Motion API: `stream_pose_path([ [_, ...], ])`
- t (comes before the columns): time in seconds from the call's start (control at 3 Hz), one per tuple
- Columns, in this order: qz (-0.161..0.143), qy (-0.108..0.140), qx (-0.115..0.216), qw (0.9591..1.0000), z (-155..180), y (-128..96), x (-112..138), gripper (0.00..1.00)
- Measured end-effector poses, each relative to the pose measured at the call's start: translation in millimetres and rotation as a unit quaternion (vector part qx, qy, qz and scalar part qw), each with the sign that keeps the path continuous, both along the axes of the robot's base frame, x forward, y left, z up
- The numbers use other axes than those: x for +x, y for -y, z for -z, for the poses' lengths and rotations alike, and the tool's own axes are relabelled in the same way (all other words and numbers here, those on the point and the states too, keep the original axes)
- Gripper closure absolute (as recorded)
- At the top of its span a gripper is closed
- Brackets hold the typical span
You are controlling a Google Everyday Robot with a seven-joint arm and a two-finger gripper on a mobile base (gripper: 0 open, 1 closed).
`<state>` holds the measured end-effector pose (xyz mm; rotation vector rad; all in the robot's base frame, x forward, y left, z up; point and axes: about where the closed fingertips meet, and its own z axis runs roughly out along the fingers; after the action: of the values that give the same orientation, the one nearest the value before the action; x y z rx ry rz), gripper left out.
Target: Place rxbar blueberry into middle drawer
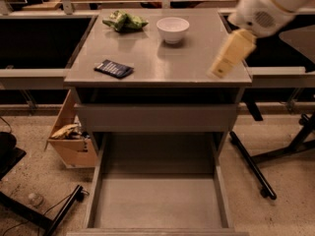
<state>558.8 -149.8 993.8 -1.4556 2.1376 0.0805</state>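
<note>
The rxbar blueberry (pixel 113 68), a flat dark navy bar with pale print, lies on the left part of the grey cabinet top (pixel 162 63). The middle drawer (pixel 158 205) is pulled wide open below, its grey floor bare. My gripper (pixel 217 73) hangs from the white arm at the upper right, over the right edge of the cabinet top, well to the right of the bar and holding nothing I can see.
A crinkled green bag (pixel 124 21) and a white bowl (pixel 173 29) sit at the back of the cabinet top. An open cardboard box (pixel 74 139) stands on the floor at the left. Black stand legs (pixel 253 168) lie on the floor at the right.
</note>
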Motion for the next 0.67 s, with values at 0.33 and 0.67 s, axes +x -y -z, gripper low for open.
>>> stream_pose_path([
  [0.33, 0.011, -0.012, 0.031, 0.9994, -6, -55, 59, 0.0],
  [0.67, 0.032, -0.027, 0.049, 0.9979, 8, -104, 105, 0.0],
])
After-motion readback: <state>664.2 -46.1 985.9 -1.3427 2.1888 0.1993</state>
